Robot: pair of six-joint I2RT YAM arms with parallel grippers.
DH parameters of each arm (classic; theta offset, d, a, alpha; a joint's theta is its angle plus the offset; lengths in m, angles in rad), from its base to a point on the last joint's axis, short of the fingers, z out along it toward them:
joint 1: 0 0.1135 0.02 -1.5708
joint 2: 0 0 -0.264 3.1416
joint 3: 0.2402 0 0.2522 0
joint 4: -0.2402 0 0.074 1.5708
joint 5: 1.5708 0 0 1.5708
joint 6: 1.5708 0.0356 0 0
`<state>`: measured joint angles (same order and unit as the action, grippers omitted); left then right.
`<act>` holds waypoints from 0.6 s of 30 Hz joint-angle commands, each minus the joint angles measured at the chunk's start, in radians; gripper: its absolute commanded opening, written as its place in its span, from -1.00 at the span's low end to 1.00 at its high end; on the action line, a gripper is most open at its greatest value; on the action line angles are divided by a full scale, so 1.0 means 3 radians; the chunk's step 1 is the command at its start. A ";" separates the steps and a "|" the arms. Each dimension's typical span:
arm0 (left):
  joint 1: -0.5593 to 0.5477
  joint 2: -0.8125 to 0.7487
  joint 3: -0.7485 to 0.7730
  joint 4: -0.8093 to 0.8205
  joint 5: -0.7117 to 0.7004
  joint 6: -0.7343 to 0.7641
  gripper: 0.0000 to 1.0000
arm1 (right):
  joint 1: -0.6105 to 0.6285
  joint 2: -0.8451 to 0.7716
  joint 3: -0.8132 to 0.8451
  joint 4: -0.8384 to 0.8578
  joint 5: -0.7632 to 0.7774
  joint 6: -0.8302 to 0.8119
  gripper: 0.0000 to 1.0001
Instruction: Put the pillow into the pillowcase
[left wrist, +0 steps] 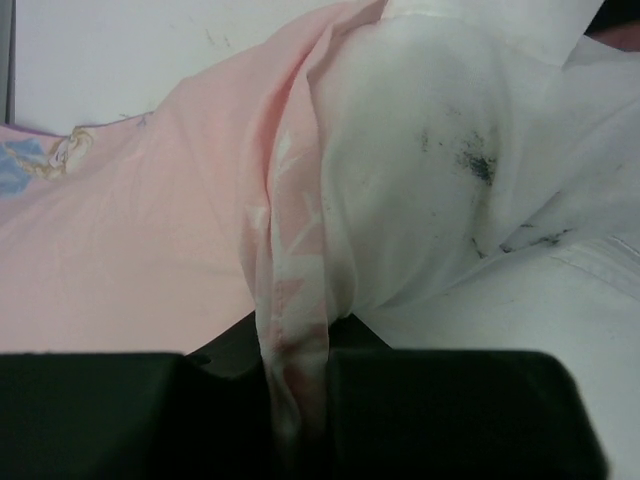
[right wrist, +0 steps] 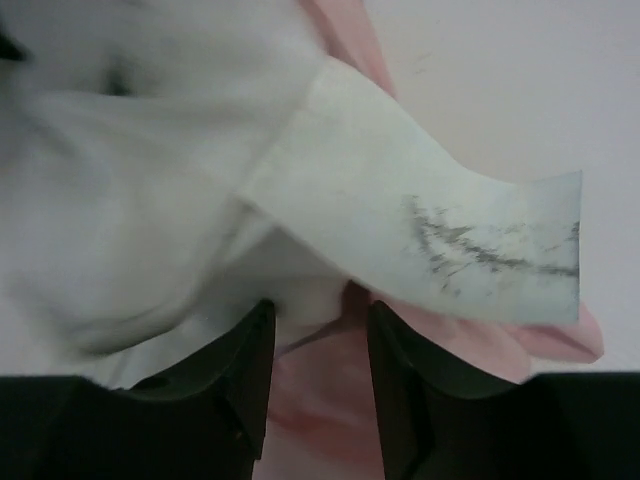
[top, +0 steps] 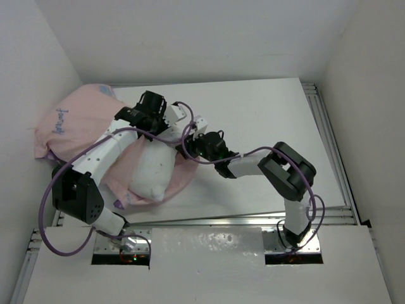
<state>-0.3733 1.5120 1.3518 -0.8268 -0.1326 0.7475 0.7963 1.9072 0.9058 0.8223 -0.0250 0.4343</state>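
The pillowcase [left wrist: 150, 250] has its pale pink hem pinched tight in the left pincer [left wrist: 300, 400]. The fold runs up from between the closed fingers and wraps the edge of the pillow [left wrist: 430, 180]. The right pincer [right wrist: 320, 340] stands spread and grips nothing, its fingers just under a bulge of white pillow and a smudged white tag [right wrist: 430, 230], with pink cloth showing in the gap. Seen from above, the pillow lies partly inside the case at the left of the table [top: 266, 107]; its near end is bare and the rest of the case is bunched toward the far left corner. The step in hand looks to be working the pillow deeper. The left pincer should hold the mouth taut and lifted, while the right takes pillow alone, not the pink layer or the tag, and pushes toward the closed end.
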 commanded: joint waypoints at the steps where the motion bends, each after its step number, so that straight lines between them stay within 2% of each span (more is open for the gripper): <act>1: 0.0002 -0.0065 0.0081 0.0021 -0.0070 -0.0012 -0.98 | -0.0042 0.0264 0.0354 -0.0373 0.0169 -0.0133 -0.14; 5: 0.0002 -0.0070 0.0076 0.0015 -0.0044 -0.0032 -0.98 | -0.0011 0.0524 0.0621 -0.0685 0.0277 -0.0297 -0.07; 10: 0.0002 -0.0075 0.0070 0.0005 -0.0003 -0.0042 -0.98 | 0.0015 0.0745 0.0840 -0.0813 0.0492 -0.0282 -0.01; 15: 0.0002 -0.0080 0.0172 -0.0071 0.0007 -0.0078 -0.98 | 0.0015 0.0883 0.1336 -0.1640 0.0671 -0.0379 0.00; 16: 0.0002 -0.0090 0.0193 -0.0082 0.0002 -0.0083 -0.99 | 0.0015 0.0868 0.1342 -0.1839 0.0666 -0.0430 0.00; 18: 0.0002 -0.0100 0.0259 -0.0092 0.0017 -0.0073 -0.98 | 0.0015 0.0807 0.1190 -0.1856 0.0559 -0.0430 -0.07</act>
<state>-0.3717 1.5120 1.3598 -0.8417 -0.1287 0.7181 0.7887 2.1590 1.2694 0.4210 0.1234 0.3649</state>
